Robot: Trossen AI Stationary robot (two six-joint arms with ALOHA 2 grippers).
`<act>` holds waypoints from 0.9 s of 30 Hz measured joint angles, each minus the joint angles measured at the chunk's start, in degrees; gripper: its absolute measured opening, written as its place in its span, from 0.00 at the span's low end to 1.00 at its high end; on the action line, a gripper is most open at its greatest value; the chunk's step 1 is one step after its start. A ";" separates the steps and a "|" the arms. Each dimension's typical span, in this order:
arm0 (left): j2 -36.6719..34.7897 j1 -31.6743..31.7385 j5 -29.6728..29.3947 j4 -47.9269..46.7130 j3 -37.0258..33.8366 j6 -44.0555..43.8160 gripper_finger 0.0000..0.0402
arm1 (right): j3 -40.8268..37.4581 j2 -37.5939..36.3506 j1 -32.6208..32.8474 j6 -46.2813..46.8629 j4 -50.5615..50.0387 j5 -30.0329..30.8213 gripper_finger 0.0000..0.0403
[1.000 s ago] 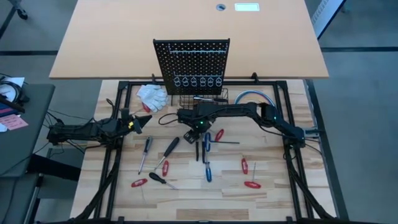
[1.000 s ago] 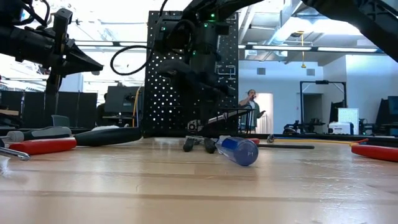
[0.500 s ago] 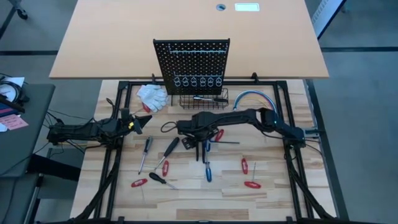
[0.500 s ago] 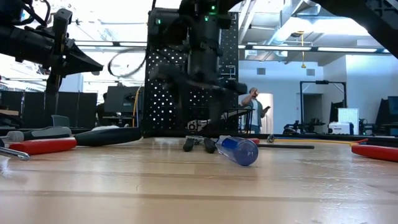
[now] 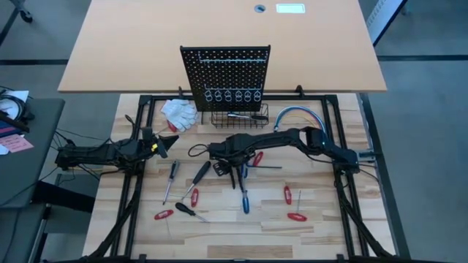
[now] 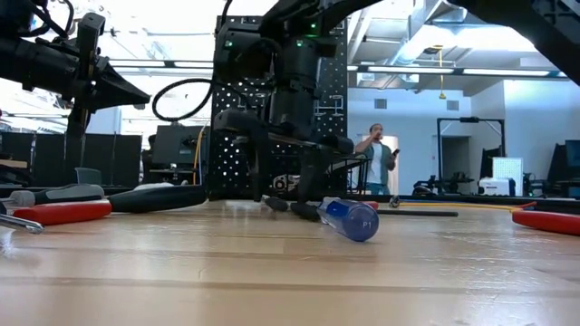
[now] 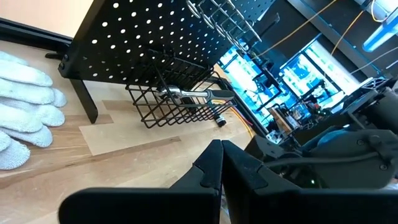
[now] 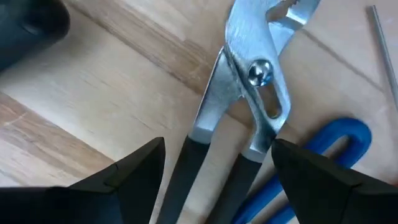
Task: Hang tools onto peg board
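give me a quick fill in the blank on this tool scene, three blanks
1. The right gripper hangs open over a pair of ____ with black handles.
2. The white gloves lie on the ____ side of the peg board in the high view.
3. The peg board's wire basket holds ____ tool.

Missing words: pliers; left; one

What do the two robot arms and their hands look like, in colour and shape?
Both arms are dark, nearly black, built of jointed segments. The left hand tapers to a point and has a yellow mark behind it. The right hand has two black wedge-shaped fingers. A black cable loops beside the right arm's wrist, where small green lights glow.
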 joint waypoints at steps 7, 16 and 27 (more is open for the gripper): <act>0.00 0.00 0.00 0.02 0.00 -0.17 0.00 | 0.00 0.00 -2.03 -7.67 1.73 1.13 0.75; 0.00 0.00 0.00 0.02 0.00 -0.29 0.00 | 0.02 0.00 -2.91 -9.90 0.47 1.14 0.75; 0.00 0.01 0.00 0.02 0.00 -0.28 0.00 | 0.21 1.60 1.22 -2.64 -0.06 0.47 0.74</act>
